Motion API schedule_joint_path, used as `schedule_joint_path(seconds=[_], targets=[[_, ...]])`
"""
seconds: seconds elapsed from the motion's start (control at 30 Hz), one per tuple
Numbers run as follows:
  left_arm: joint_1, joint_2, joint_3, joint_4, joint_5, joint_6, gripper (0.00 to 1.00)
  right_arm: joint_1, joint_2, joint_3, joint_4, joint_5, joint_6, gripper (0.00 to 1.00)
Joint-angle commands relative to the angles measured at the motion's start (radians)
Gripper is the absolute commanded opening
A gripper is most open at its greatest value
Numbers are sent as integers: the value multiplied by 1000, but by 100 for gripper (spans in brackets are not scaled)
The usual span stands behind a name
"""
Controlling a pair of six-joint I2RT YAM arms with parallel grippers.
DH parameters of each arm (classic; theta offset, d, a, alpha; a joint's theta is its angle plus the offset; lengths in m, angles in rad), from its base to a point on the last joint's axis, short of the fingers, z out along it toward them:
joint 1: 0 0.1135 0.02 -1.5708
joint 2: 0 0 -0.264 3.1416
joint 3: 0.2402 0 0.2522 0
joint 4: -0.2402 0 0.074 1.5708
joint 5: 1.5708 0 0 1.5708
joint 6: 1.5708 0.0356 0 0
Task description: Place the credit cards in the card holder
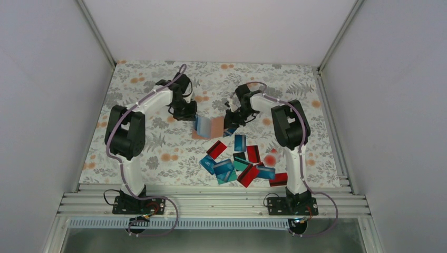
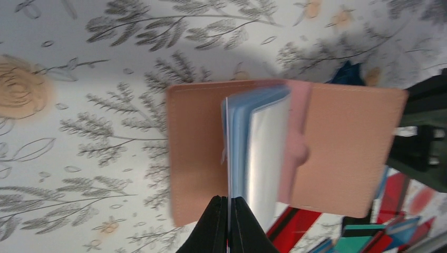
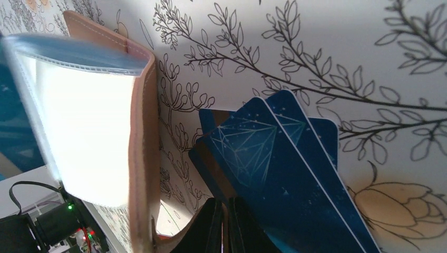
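Two closed grips, as I read them from my console. The left gripper [image 2: 228, 203] has its jaws pressed together on a blue credit card, edge-on by the clear sleeves [image 2: 262, 153] that fan up from the card holder [image 2: 345, 153]. The holder lies open, its right tan cover raised off the floral tablecloth [image 1: 153, 153]. In the top view it sits near the middle of the table, with the left gripper at its 10 o'clock. The right gripper [image 3: 226, 205] is at its 3 o'clock, at the holder's right cover. Its jaws are narrow too, pinching the edge of that cover, with the near end of a small fan of blue credit cards [image 3: 279, 174] printed with a pale faceted diamond lying beyond it. I cannot tell whether the fan holds two cards or three. The fan lies flat on the cloth, and its upper corners point toward 12 o'clock in the right wrist view. There the holder's edge rises at 9 o'clock, close to the fan; whether they touch I cannot tell. Roughly ten loose credit cards [image 1: 240, 163], red, blue and teal, lie overlapping in a heap at 5 o'clock from the holder, near the right arm's base.
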Motion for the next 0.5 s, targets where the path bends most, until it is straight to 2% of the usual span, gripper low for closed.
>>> schedule_joint_path(seconds=[0.0, 0.2, 0.47], targets=[[-4, -28, 50, 43, 104, -39, 2, 14, 80, -12, -11, 89, 5, 4], [-20, -24, 58, 93, 178, -44, 2, 17, 96, -2, -8, 89, 8, 4], [-74, 49, 122, 91, 195, -3, 2, 19, 142, 54, -12, 64, 14, 4]])
